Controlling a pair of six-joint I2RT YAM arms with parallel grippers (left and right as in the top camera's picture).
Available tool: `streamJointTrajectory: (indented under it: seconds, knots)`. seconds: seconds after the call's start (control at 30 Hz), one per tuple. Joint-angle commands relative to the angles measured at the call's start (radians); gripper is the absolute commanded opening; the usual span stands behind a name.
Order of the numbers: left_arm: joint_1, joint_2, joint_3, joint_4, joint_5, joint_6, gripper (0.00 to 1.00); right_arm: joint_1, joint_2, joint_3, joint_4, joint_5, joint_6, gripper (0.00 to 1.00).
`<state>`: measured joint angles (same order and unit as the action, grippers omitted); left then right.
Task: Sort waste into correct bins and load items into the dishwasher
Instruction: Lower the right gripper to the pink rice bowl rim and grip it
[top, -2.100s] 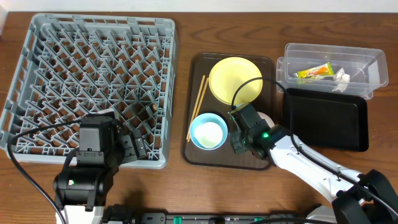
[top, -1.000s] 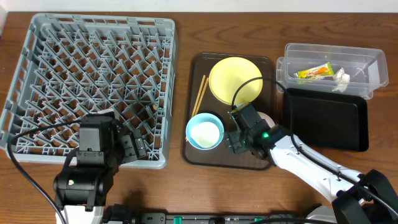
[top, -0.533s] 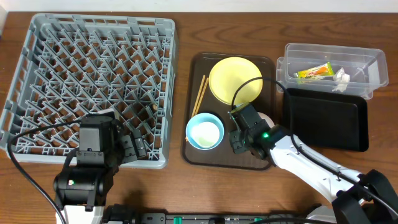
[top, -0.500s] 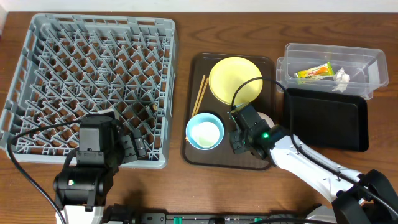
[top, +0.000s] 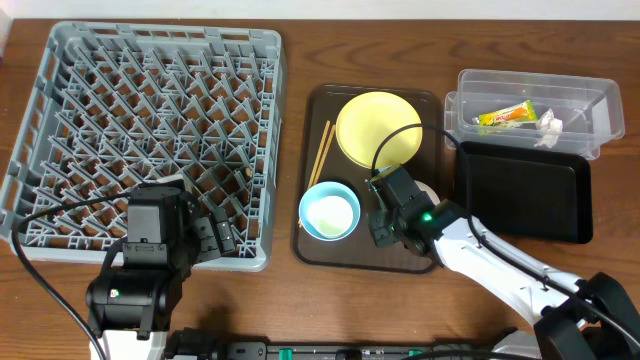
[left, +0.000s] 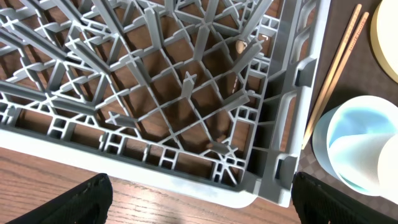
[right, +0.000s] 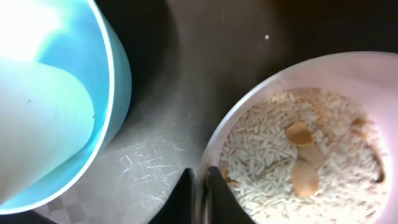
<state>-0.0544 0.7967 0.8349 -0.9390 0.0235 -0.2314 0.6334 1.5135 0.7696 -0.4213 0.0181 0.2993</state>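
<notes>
Right claw (right: 200, 188) opens slightly at the rim of the white bowl (right: 311, 67), rice crumbs (right: 264, 146) inside; left claw (left: 202, 202) spread.

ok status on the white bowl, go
Right tool slightly open at white bowl rim, rice inside. Left tool open by rack corner. Blue bowl close beside, not touching.

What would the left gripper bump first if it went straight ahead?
Probably the near rim of the grey dish rack, ahead of the left gripper and its open jaws; depth is unclear.
</notes>
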Motion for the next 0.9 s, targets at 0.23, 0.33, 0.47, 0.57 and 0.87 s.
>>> streamJointTrajectory:
  seconds: [0.23, 0.33, 0.47, 0.57, 0.87]
  knots:
    - [-0.003, -0.001, 0.024, -0.003, 0.002, 0.016, 0.94, 0.009, -0.004, 0.006, 0.002, -0.009, -0.008, 0.59]
    - [-0.003, -0.001, 0.024, -0.003, 0.002, 0.016, 0.94, 0.009, -0.004, 0.006, 0.002, -0.008, -0.004, 0.01]
    - [-0.003, -0.001, 0.024, -0.003, 0.002, 0.016, 0.94, 0.009, -0.004, 0.006, 0.002, -0.008, 0.012, 0.01]
    - [-0.003, -0.001, 0.024, -0.003, 0.002, 0.016, 0.94, 0.009, -0.004, 0.006, 0.002, -0.008, 0.011, 0.01]
    - [-0.003, -0.001, 0.024, -0.003, 0.002, 0.016, 0.94, 0.009, -0.004, 0.006, 0.003, -0.008, 0.011, 0.01]
